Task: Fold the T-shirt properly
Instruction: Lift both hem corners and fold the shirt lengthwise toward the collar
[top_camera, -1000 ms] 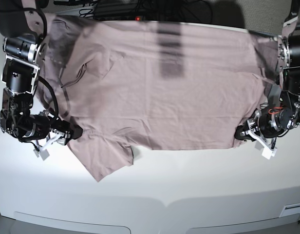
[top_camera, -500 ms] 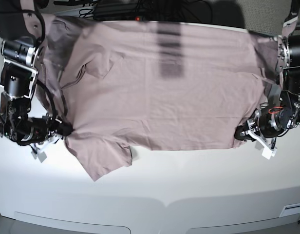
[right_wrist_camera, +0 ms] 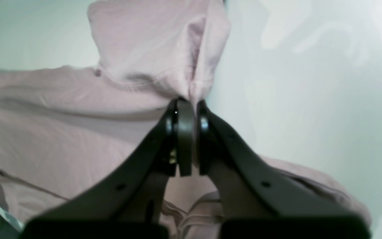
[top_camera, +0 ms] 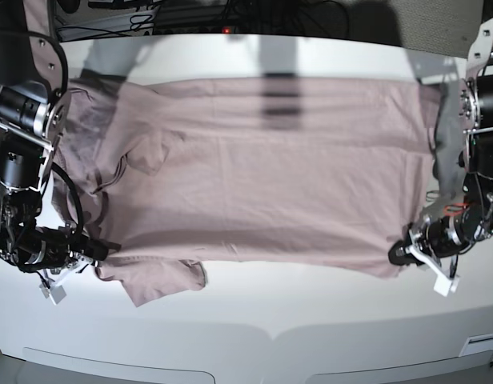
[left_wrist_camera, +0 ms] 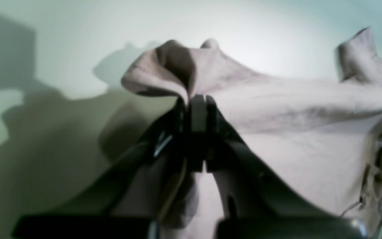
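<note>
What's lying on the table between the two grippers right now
Only the T-shirt itself: its near edge runs from the right gripper across to the left gripper; the base view shows nothing else there.

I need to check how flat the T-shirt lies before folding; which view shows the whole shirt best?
The base view: the whole T-shirt shows spread across the table. The left wrist view shows only a bunched edge pinched in the left claw; the right wrist view only the cloth caught in the right claw.

We see our left black gripper [left_wrist_camera: 197,99] pinched tight on a bunched corner of the dusty pink cotton T-shirt [left_wrist_camera: 293,122], which spreads rightward over the pale white table [left_wrist_camera: 78,39].
</note>
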Controlling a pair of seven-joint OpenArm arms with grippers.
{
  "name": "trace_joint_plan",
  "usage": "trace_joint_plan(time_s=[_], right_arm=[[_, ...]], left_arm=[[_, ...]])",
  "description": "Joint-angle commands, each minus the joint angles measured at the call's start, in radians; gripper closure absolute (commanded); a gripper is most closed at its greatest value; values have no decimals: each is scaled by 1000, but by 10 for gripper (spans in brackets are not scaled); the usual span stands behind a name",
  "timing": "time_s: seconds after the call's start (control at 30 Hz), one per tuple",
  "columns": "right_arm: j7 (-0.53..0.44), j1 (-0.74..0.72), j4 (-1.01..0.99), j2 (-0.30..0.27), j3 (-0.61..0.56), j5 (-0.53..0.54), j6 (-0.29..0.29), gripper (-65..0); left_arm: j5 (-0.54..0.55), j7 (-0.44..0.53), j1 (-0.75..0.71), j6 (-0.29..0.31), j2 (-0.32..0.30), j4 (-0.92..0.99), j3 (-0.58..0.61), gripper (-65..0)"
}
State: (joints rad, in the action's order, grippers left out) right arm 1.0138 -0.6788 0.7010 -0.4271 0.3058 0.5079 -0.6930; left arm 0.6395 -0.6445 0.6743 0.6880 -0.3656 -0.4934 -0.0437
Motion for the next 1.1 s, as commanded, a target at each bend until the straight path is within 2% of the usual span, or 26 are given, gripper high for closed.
trace_joint_plan(time_s=[0.0,0.33,0.43,0.53,0.8,0.9,1.07], right_arm=[[-19,-40,17,-19,1,33,-5,0],[-13,-21,101,-41,1,55,-5,0],[37,-1,173,-48,1,118,-5,0],[72,38,257,-52,1,132,-5,0],[66,217,444,-55,2,133,-5,0],[67,280,525,-55,2,133,-5,0],[69,372,654,-55,2,133,-5,0]], left_arm=[[15,-3,29,10,-14,-35,-1,0],[16,-44,-43,10,-17,-113,-1,0],[16,-90,-85,10,-18,-196,-4,0],[16,-105,-142,10,-18,-296,-4,0],[17,-141,-264,-9,-17,-506,-43,0],[29,-195,-286,-8,-18,-564,-105,0],[127,-344,-326,-8,-18,-657,-205,0]])
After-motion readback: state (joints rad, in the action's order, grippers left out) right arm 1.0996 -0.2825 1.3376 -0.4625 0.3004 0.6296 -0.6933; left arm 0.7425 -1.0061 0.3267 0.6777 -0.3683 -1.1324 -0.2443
